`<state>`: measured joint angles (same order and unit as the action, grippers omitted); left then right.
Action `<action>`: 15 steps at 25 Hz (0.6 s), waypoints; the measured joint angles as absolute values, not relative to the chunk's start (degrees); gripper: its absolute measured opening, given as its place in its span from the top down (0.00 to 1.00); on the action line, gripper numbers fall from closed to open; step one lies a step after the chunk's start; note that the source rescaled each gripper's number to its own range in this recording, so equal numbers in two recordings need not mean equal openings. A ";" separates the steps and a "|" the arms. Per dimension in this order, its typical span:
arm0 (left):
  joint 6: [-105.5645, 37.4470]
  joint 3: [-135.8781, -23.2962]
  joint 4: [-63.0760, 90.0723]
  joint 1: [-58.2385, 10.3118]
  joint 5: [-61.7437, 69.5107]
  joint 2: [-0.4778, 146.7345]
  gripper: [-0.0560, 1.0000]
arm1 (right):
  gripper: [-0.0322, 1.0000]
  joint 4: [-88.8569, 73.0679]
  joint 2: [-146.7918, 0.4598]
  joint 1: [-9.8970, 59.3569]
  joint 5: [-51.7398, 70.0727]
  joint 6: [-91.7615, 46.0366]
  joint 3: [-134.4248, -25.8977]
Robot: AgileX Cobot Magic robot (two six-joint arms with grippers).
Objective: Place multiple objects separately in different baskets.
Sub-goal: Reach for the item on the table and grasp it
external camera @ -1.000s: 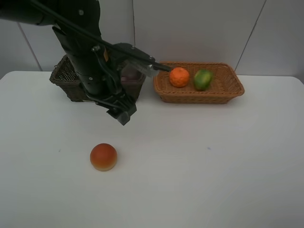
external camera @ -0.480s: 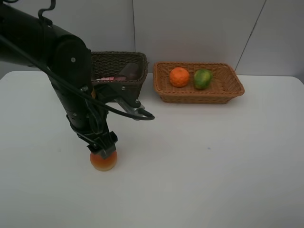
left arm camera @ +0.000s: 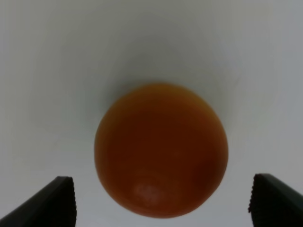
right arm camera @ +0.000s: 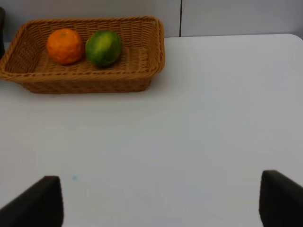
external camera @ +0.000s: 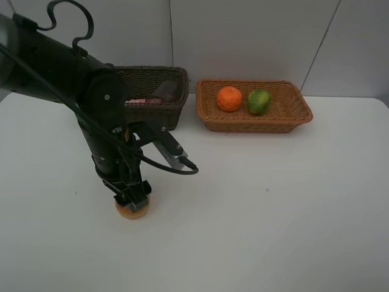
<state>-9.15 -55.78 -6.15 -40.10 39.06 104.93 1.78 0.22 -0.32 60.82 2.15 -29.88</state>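
Observation:
The red-orange peach-like fruit (external camera: pixel 132 210) lies on the white table at front left, mostly covered by my left gripper (external camera: pixel 132 198) lowered over it. In the left wrist view the fruit (left arm camera: pixel 161 149) sits between the two spread fingertips (left arm camera: pixel 52 201) without touching them; the gripper (left arm camera: pixel 161 203) is open. The light tan basket (external camera: pixel 292 112) at the back holds an orange (external camera: pixel 229 98) and a green round fruit (external camera: pixel 259 101). The dark brown basket (external camera: pixel 173 112) stands behind the left arm with a pink item (external camera: pixel 137 101) partly showing inside. My right gripper (right arm camera: pixel 158 201) is open over bare table, facing the tan basket (right arm camera: pixel 151 71).
The left arm and its cable (external camera: pixel 176 164) stand in front of the dark basket. White table surface (external camera: pixel 273 213) stretches to the right and front. A wall runs behind both baskets.
The left arm swung from beside the dark basket toward the front and came down over the peach-like fruit. The fruit and both baskets have stayed in place.

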 joint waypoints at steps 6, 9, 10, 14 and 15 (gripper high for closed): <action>-9.60 -55.78 -5.83 -40.19 39.29 106.71 0.05 | 0.20 1.78 0.22 -0.32 60.82 2.15 -29.88; -9.63 -55.78 -5.83 -40.19 38.77 107.66 0.05 | 0.20 1.78 0.22 -0.32 60.82 2.15 -29.88; -9.63 -55.78 -5.83 -40.19 38.56 108.19 0.05 | 0.20 1.78 0.22 -0.32 60.82 2.15 -29.88; -9.67 -55.78 -6.12 -40.19 37.99 109.80 0.05 | 0.20 1.84 0.22 -0.32 60.82 2.15 -29.88; -9.67 -55.78 -6.12 -40.19 37.88 109.86 0.05 | 0.20 1.84 0.22 -0.32 60.82 2.15 -29.88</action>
